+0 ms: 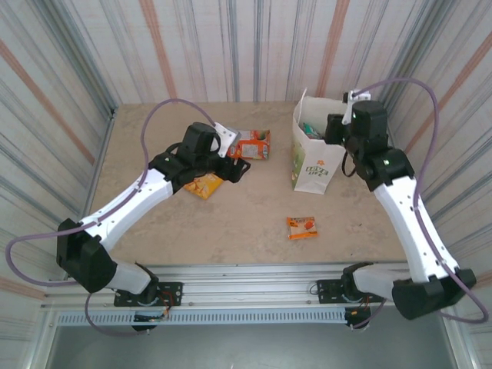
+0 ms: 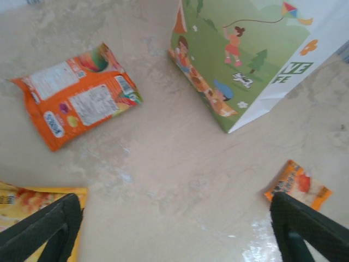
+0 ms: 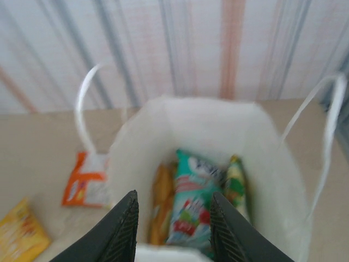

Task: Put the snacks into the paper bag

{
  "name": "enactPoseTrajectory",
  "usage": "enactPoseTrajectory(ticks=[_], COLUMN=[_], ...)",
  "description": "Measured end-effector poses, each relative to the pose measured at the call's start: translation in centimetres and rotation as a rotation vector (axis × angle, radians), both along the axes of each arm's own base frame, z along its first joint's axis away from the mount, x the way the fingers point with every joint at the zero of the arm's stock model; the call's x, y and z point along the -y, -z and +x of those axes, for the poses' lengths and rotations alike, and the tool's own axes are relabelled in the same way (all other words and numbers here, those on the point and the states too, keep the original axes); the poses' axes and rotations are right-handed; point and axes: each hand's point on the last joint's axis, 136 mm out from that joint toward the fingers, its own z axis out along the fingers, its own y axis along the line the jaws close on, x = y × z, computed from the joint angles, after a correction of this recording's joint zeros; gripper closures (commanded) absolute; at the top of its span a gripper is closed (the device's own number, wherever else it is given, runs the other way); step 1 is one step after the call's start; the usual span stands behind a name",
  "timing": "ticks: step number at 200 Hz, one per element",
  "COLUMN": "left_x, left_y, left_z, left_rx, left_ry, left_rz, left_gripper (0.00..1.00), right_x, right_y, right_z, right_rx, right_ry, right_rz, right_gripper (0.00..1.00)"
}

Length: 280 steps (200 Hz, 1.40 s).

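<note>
White paper bag with the green cartoon print is standing upright at the back right of the beige surface. You're looking at three shiny packets sitting inside it: teal foil packet in the middle, with orange foil packet and yellow-green foil packet flanking it. Your right fingers are hanging over the bag mouth, partly spread and pinching nothing. Three more are lying flat on the surface. Small orange packet is sitting in front of the bag, apart from it. Orange-red packet and yellow packet are lying to the bag's left. Your left fingers are hovering near those two, spread wide and gripping nothing.
</note>
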Motion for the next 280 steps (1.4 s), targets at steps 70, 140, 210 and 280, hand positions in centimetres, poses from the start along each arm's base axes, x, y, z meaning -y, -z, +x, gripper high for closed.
enactPoseTrajectory(ticks=[70,140,210,280], left_x=[4.2,9.6,13.7,16.0], left_y=[9.5,16.1,19.7,20.6], left_z=[-6.0,-7.9,-8.8,-8.3], left_rx=[-0.488,-0.776,-0.906,-0.943], left_ry=[-0.054,-0.07,-0.048,-0.013], left_rz=[-0.217,-0.272,-0.257,-0.266], left_gripper=[0.19,0.33,0.38,0.5], right_x=[-0.9,-0.6,-1.1,-1.3], right_y=[11.7,23.8,29.2,31.5], right_z=[-11.3,-15.5,-16.4,-16.4], right_rx=[-0.342,-0.691,-0.783,-0.808], right_ry=[-0.046,0.075,0.101,0.115], right_rz=[0.263,0.477,0.572,0.593], right_gripper=[0.6,0.57,0.58,0.65])
